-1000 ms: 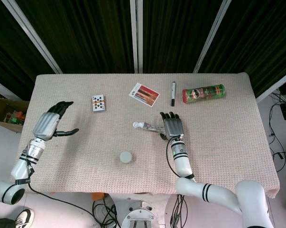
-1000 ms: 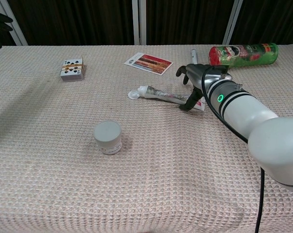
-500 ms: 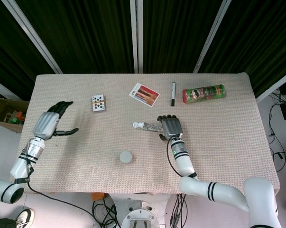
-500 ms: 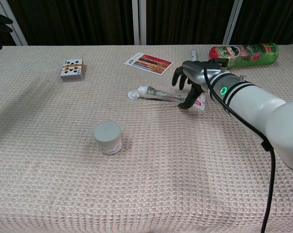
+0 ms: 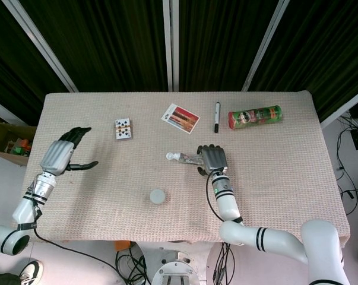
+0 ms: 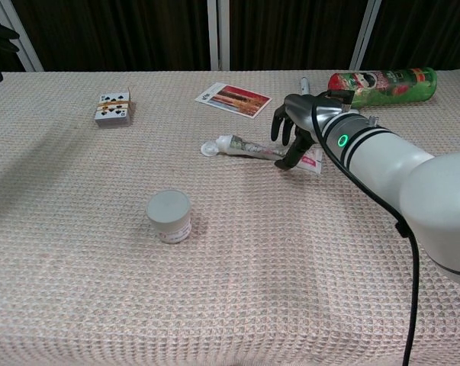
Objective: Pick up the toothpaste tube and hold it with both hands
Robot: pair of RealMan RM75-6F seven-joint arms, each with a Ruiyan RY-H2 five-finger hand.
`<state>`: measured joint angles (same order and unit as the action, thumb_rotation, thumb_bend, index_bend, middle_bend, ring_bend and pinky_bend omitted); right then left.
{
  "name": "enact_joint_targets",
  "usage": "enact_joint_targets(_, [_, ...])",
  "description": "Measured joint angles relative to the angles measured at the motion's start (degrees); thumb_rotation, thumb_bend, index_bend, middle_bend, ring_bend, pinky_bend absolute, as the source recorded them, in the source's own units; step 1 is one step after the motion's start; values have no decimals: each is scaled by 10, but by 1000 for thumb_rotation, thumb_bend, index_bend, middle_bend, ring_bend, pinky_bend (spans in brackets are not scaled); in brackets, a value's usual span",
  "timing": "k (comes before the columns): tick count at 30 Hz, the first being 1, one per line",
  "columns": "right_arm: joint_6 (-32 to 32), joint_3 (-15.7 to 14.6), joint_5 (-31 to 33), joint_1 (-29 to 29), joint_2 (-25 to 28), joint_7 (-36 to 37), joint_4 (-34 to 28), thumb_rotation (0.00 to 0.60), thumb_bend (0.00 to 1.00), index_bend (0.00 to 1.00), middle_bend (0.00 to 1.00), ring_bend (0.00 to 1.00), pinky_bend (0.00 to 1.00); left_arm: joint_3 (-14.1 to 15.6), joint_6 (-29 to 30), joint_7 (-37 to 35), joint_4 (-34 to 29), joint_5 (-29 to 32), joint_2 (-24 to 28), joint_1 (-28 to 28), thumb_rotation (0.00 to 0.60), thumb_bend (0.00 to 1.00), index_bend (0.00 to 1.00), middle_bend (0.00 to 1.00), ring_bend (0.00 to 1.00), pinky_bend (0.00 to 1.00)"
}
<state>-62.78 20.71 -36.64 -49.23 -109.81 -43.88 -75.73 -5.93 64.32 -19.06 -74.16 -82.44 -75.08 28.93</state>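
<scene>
Since the earlier frames, right hand [image 6: 298,130] had curled its fingers [image 6: 279,126] down over the crimped end of the toothpaste tube [image 6: 245,146], thumb on the near side; whether the grip was closed could not be told, and the tube lay flat on the table [image 5: 273,172], cap end pointing away from the hand toward the robot's left. Left hand [image 5: 63,155] had not shifted: raised over the table's far left edge, fingers apart, holding nothing, well apart from the tube. Beyond the right hand lay a black marker [image 5: 216,116] and a Pringles can [image 5: 254,116] on its side; a postcard [image 5: 180,116] sat beyond the tube. A small white jar [image 6: 169,216] stood nearer the robot, a playing-card deck [image 5: 123,129] lay between the two hands.
</scene>
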Motion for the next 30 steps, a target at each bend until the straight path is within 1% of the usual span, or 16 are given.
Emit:
enact_joint_targets(5, [0,2,3,-7,-13,6,20,600,258,417,399,272,381,1,-1,-2,2,1,0,-1,150,0,86,104,63,162])
enact_joint_targets(12, [2,6,5,-9,-11,15,20,600,286,429,407,283,394,1,-1,-8,7,1,0,-1,146,0,86,104,63,163])
enact_joint_targets(16, [1,6,7,-10,-11,15,22,600,300,444,417,295,422,2,-3,-10,9,-1,-1,0,148,0,86,104,63,163])
enact_joint_targets(24, [8,3,17,-18,-21,10,36,600,307,454,424,304,444,3,-5,-6,10,0,-3,1,149,0,86,104,63,162])
enact_joint_targets(30, [13,4,20,-23,-28,11,48,600,328,485,442,331,484,4,-8,-6,12,2,-5,2,148,0,86,104,63,163])
